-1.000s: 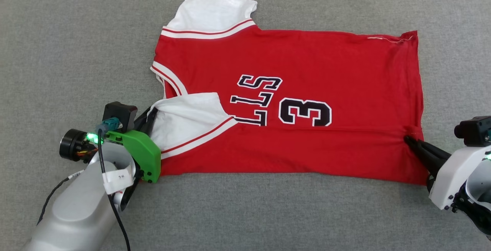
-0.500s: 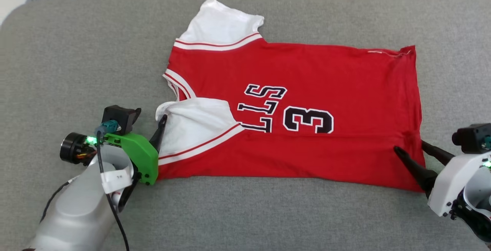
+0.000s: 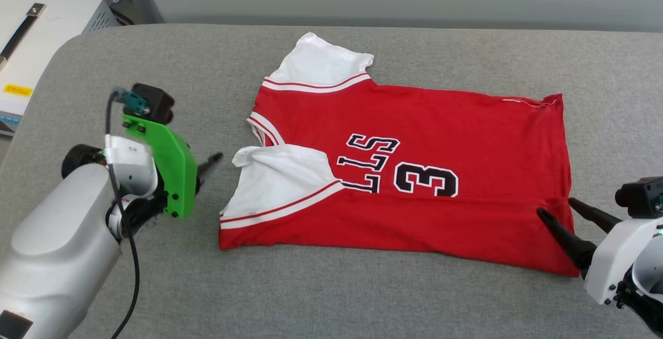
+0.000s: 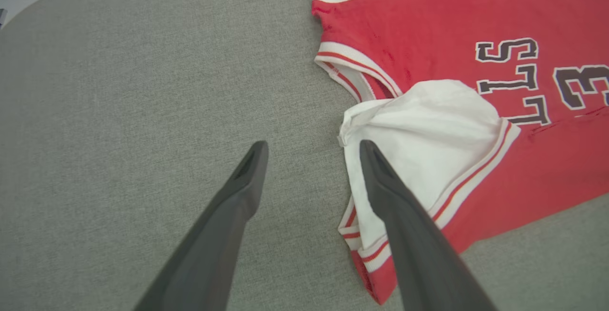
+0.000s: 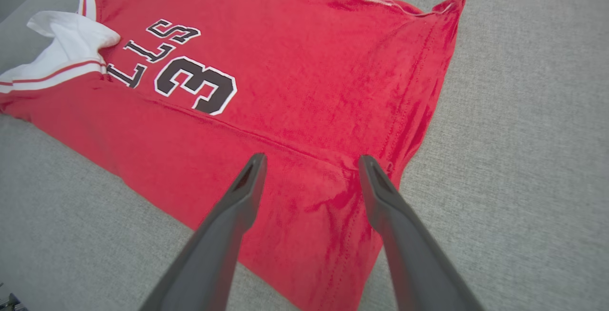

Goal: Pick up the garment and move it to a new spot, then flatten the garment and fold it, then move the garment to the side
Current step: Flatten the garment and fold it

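1. The shirt (image 3: 414, 173) is laid flat near the middle of the gray top (image 3: 362, 297), and its long way is run from left to right across the robot
2. The neck end is turned to the left and the hem (image 3: 565, 173) to the right; the near long side looks folded over already, so only part of the letters and the 3 can be read
3. The left gripper (image 4: 312, 145) is held wide open with nothing in it; it is found just left of the near sleeve (image 3: 279, 178), over bare top, and no touch can be seen
4. The right gripper (image 3: 557, 206) is held wide open too, with nothing in it; its fingers are spread over the near corner of the hem, and whether the cloth is touched cannot be told
5. So the neck end is reached best by the left arm and the hem end by the right arm
6. The far long side is not yet folded, and the far sleeve (image 3: 323, 64) is left sticking out toward the back; this side is likely to be folded next, and a reach across the shirt would be needed from both arms
7. Lots of bare top is left in front and at both ends for moving the shirt aside; less is left behind the far sleeve, and a white box (image 3: 31, 43) past the far left corner should be kept clear of
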Motion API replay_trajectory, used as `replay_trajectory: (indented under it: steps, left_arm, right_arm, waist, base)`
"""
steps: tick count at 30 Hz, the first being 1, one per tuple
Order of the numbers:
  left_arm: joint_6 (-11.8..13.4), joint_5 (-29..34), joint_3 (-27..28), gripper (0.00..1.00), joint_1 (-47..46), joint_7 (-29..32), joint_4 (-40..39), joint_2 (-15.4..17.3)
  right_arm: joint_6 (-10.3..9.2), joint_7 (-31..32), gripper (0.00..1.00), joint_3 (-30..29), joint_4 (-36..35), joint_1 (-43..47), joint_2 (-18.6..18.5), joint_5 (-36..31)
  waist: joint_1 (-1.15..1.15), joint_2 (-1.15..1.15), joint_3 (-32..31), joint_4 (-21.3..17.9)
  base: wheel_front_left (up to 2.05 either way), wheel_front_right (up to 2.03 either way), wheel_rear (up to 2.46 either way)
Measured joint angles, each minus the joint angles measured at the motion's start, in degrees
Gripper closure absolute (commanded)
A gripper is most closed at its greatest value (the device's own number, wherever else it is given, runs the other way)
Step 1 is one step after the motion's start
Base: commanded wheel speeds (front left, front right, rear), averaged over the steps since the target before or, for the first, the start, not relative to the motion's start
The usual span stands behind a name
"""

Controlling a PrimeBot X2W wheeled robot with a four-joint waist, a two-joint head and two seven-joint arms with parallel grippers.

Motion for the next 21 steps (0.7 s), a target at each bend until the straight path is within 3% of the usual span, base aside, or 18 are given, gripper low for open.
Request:
replay_trajectory:
  steps: [4, 8, 21]
  left_arm:
    - [0.0, -3.8, -2.8, 0.0, 0.0, 9.7, -4.0, 1.4]
    - [0.0, -4.1, -5.1, 0.0, 0.0, 14.0, -5.6, 2.2]
    - [0.0, -4.4, -8.8, 0.0, 3.4, 15.5, 0.0, 1.4]
  right_arm:
    - [0.0, 1.6, 0.0, -0.2, -0.5, 0.8, 0.6, -0.1]
    - [0.0, 2.6, 0.0, -0.4, -0.9, 0.9, 1.2, -0.1]
    - [-0.01, 4.5, 0.0, 0.8, -1.0, -1.1, 2.7, -1.1]
  waist:
    - [0.0, 0.0, -0.2, -0.1]
    - [0.0, 0.0, 0.3, -0.7]
    - [0.0, 0.0, 4.4, -3.6]
  base:
    - [0.0, 0.0, 0.0]
    - [0.0, 0.0, 0.0]
    - [0.0, 0.0, 0.0]
